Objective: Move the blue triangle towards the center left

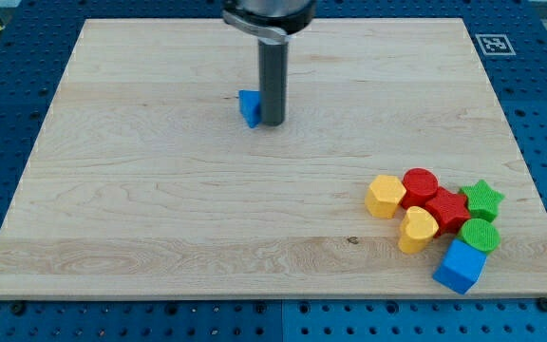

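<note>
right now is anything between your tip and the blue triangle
Nothing: in the camera view my tip sits right against the blue triangle, on its right side.

We saw bright, even overhead light on the wooden board (160,209), soft short shadows under the blocks, sharp focus throughout, no glare.

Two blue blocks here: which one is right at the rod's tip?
The blue triangle, touching my tip on its left, up the board. The blue cube sits far off in the bottom-right cluster.
</note>
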You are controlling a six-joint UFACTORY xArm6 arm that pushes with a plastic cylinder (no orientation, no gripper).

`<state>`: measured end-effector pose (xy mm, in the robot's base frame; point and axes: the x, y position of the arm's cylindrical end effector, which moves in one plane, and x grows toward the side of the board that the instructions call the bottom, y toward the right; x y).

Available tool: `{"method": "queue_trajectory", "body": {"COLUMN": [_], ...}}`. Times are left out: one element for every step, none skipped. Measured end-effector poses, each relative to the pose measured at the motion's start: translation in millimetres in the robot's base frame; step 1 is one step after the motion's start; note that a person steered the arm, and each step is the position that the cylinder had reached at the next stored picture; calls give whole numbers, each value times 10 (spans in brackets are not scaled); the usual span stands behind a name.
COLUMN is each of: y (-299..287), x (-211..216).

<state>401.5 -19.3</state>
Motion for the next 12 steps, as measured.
{"method": "queue_trajectory", "body": {"y": [-364, -349, -13, 202, 50, -123, -369, -752, -1142, -1369, -983, -748], "x": [-4, -4, -4, -57, -229, -433, -494, -302, -66, 35, -305, -266]}}
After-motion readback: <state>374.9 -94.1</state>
